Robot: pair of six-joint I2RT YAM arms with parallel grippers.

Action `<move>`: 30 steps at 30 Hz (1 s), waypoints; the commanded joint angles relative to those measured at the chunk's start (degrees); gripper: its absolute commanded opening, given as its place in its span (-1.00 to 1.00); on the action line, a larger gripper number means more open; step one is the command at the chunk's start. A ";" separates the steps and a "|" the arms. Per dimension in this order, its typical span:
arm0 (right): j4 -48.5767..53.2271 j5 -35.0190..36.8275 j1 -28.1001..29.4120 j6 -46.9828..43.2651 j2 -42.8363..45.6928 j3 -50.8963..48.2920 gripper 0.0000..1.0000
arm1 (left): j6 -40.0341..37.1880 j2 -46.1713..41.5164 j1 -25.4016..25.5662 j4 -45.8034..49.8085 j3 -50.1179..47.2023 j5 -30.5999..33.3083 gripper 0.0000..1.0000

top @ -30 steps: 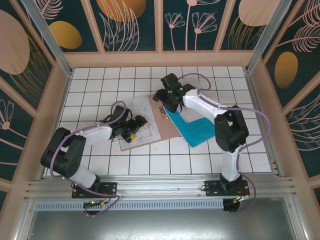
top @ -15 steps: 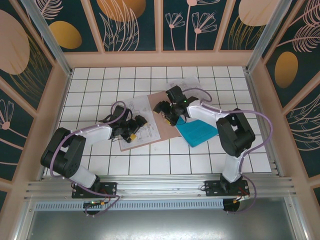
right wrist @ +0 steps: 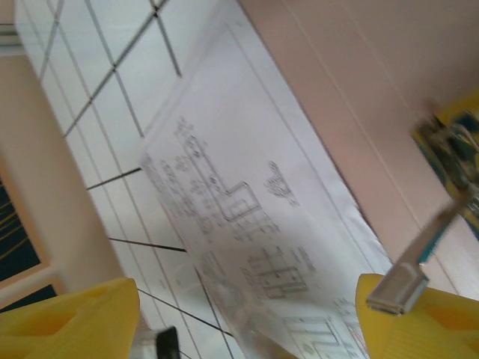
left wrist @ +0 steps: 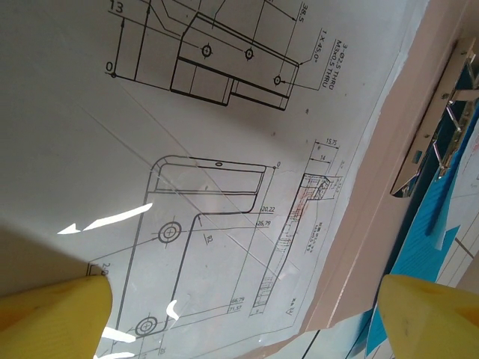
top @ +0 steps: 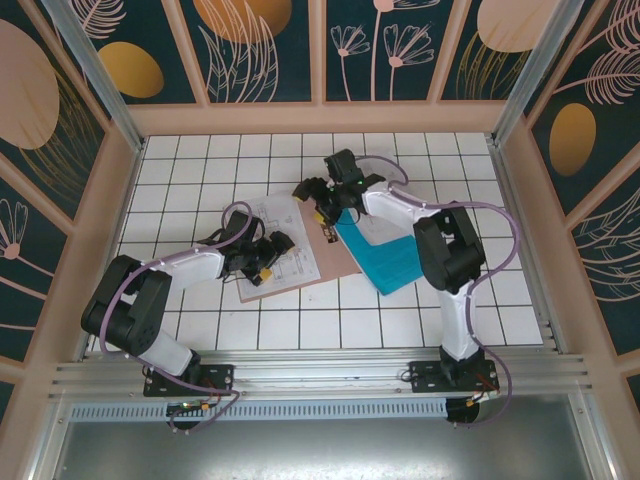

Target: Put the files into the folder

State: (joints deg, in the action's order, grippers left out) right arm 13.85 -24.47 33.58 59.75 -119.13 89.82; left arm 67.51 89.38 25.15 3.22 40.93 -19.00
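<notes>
- Folder (top: 335,262): pinkish-brown card lying flat near the centre of the tiled table (top: 200,170), with a metal clip (left wrist: 430,142) by its 3 o'clock edge.
- White printed sheet (top: 282,222): lies on the folder's 9 o'clock half and overhangs toward 10 o'clock.
- Teal sheet (top: 392,262): just beside the folder at 3 o'clock.
- Left gripper (top: 268,252): low over the printed sheet, fingers spread wide, holding nothing.
- Right gripper (top: 313,197): at the folder's 12 o'clock corner, fingers wide apart, nothing held.

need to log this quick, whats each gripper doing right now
left gripper: open, nothing held, over a printed sheet
right gripper: open, nothing held
</notes>
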 commanded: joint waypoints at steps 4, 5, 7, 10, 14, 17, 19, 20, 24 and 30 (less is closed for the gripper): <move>-2.69 -3.97 -1.94 -2.89 -6.51 5.01 0.51 | -1.90 2.20 -0.19 7.40 -0.51 2.92 0.86; -3.25 -4.38 -1.93 -3.12 -7.18 5.56 0.51 | -2.06 2.28 -0.19 7.71 -0.26 3.05 0.86; -3.69 -4.84 -1.93 -3.64 -8.01 6.63 0.50 | -2.47 2.37 -0.19 8.26 0.33 3.27 0.86; -4.51 -5.29 -1.92 -4.46 -8.00 7.84 0.49 | -2.97 2.56 -0.19 9.06 1.07 3.70 0.86; -5.13 -6.19 -1.93 -4.95 -6.97 8.88 0.50 | -3.09 2.81 -0.19 9.43 1.62 3.97 0.86; -6.52 -6.25 -1.92 -5.35 -4.57 8.22 0.51 | -3.47 3.24 -0.19 9.93 2.33 4.06 0.86; -7.52 -5.32 -1.93 -6.27 -1.96 6.96 0.51 | -3.90 3.43 -0.19 10.60 3.04 4.54 0.87; -7.88 -4.72 -1.94 -6.72 -0.63 5.89 0.51 | -4.25 3.51 -0.25 11.02 3.49 4.82 0.87; -12.32 -2.55 -5.39 -7.85 7.24 -2.44 0.51 | -5.73 4.13 -1.18 12.44 5.45 5.34 0.87; -16.35 -1.54 -11.54 -7.49 18.48 -18.69 0.47 | -8.02 5.80 -3.49 13.51 9.47 4.78 0.87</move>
State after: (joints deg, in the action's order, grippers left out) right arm 0.34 -27.49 24.43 53.82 -104.03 75.92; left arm 62.26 93.30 22.92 12.93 48.42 -16.58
